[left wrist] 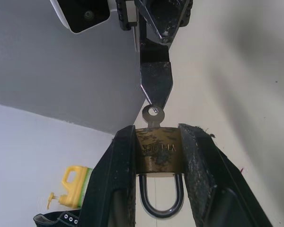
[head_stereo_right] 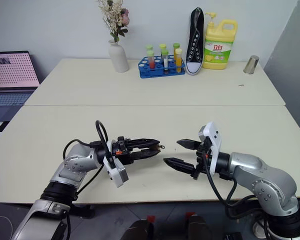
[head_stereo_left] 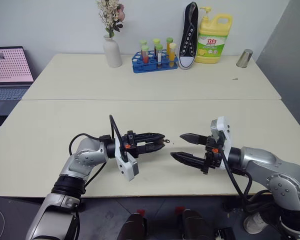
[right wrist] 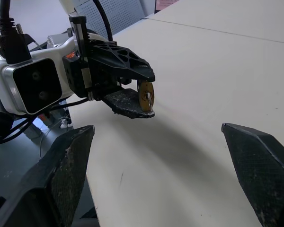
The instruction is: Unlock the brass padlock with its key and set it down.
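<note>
The brass padlock (left wrist: 158, 151), key (left wrist: 153, 115) inserted, is clamped between the left gripper (head_stereo_left: 159, 142) fingers above the table (head_stereo_left: 140, 85). The right gripper (head_stereo_left: 182, 146) is spread wide, empty, just opposite; bare tabletop is seen around both

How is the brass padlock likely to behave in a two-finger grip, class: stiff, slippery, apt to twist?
The brass padlock looks rigid solid metal, so it probably won't flex between the left gripper fingers. Its smooth faces may be slippery, and being so small it could pivot when the key in its base is pushed or turned. It is probably dense for its size, yet light overall.
</note>
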